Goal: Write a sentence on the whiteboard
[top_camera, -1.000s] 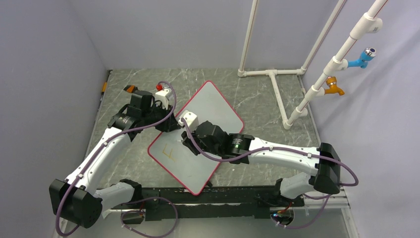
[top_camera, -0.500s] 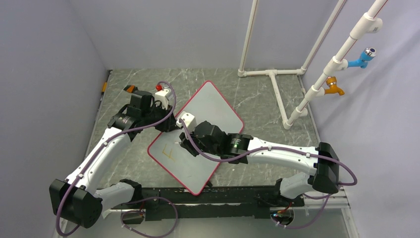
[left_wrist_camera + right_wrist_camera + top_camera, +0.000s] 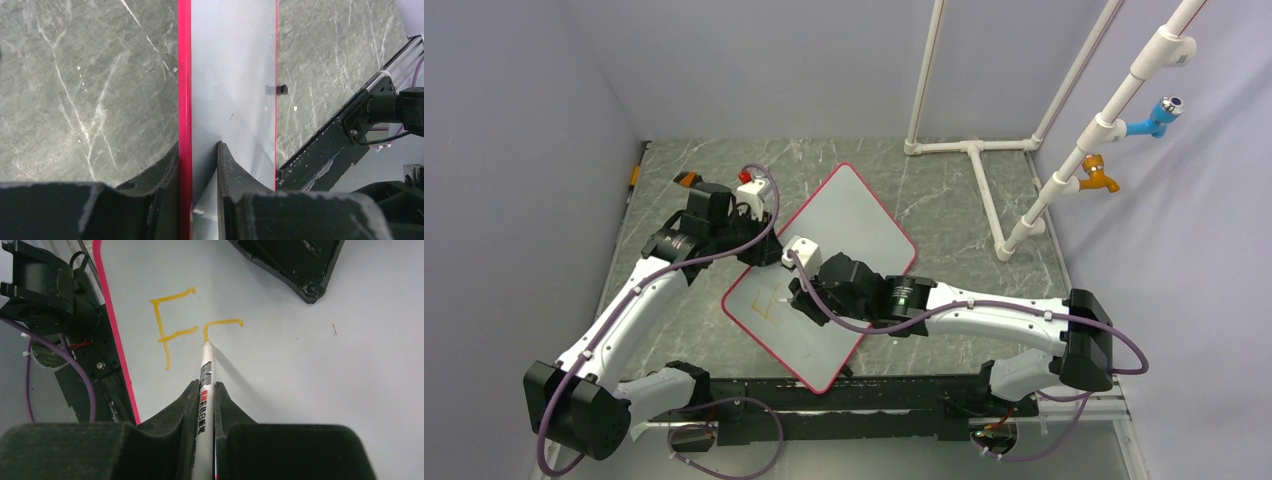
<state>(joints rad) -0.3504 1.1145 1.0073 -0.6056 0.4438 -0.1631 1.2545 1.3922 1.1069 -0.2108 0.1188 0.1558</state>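
**Whiteboard.** The whiteboard was held above the grey marbled table, near its centre. It was turned so that its corners pointed toward the far wall, the arm bases and the two sides. A thin red rim ran around the panel, and a small black clip sat on the edge opposite the gripped one.

**Sentence.** The sentence consisted of a complete yellow-orange "F" and, just to its right, an unfinished stroke: a short top bar with a downward leg. The writing sat in the corner of the board nearest the left arm's side.

**Right gripper.** The right gripper was closed on a white marker. The barrel ran out between both fingers. The marker tip touched the board at the lower end of the unfinished stroke.

**Left gripper.** The left gripper was clamped on the board's edge, one finger outside the red rim and one on the white face. The top view placed this grip on the far-left edge. That edge was raised off the table.

**Surroundings.** A white pipe frame stood on the far right of the table. A slanted pipe on the right carried a blue fitting and an orange fitting.
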